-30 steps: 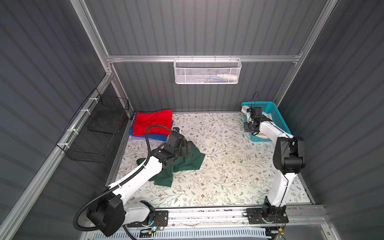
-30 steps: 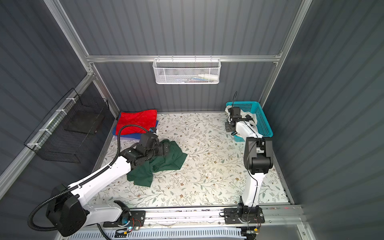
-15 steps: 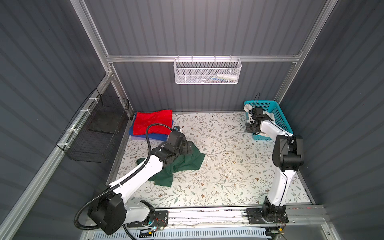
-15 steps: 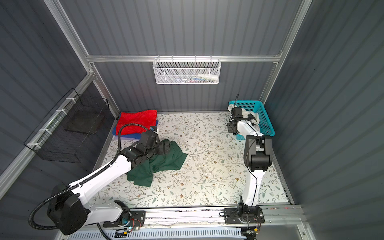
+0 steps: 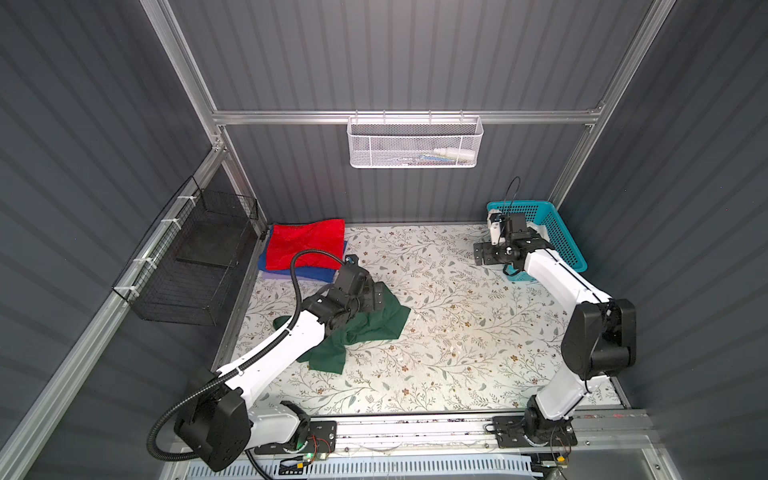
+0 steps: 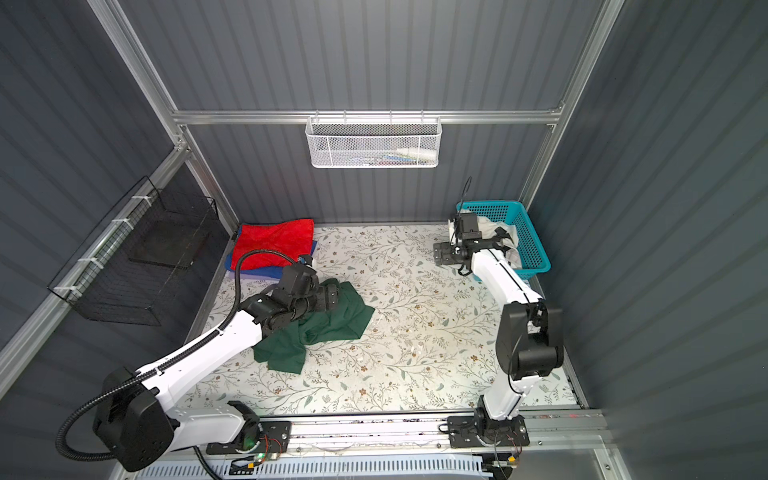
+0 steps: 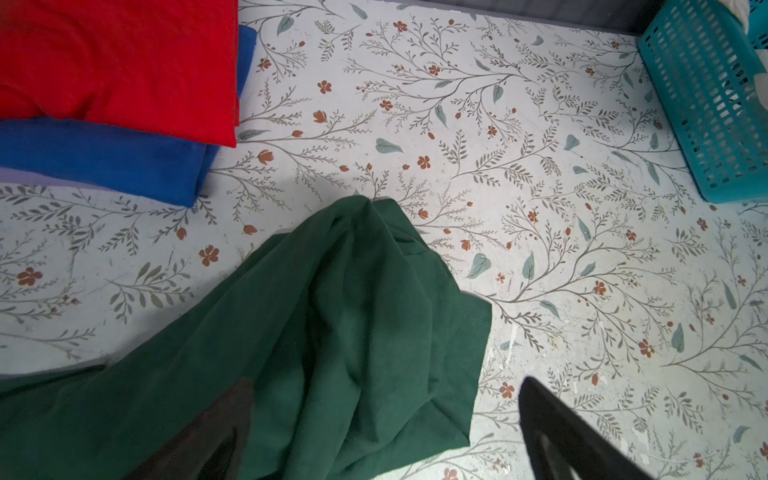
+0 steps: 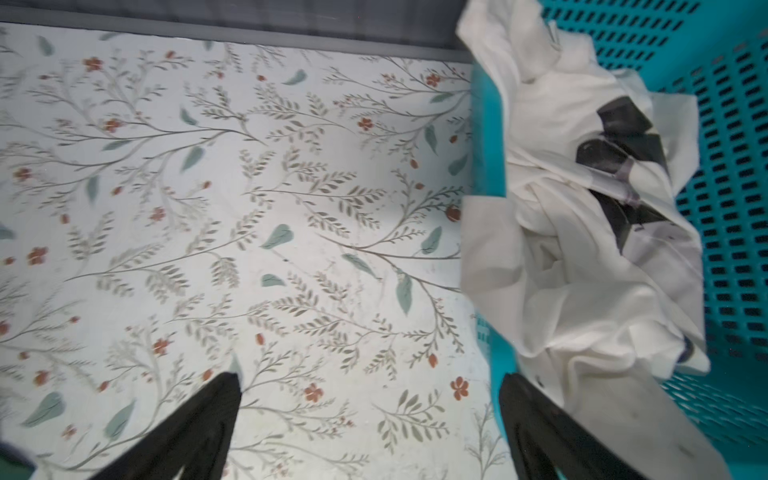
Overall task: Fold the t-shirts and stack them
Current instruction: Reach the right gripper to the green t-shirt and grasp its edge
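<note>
Green t-shirt [image 5: 374, 324] lies crumpled under the released left pincer [image 7: 386, 384]; released right pincer [image 8: 370, 378] hovers beside white t-shirt [image 8: 582, 270].

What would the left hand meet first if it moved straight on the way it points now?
Most likely the dark green t-shirt, which lies crumpled directly ahead of the open left hand, though depth is hard to judge.

Crumpled green shirt [image 7: 332, 332] between spread jaws; red shirt [image 7: 116, 62] atop blue shirt [image 7: 104, 158].
</note>
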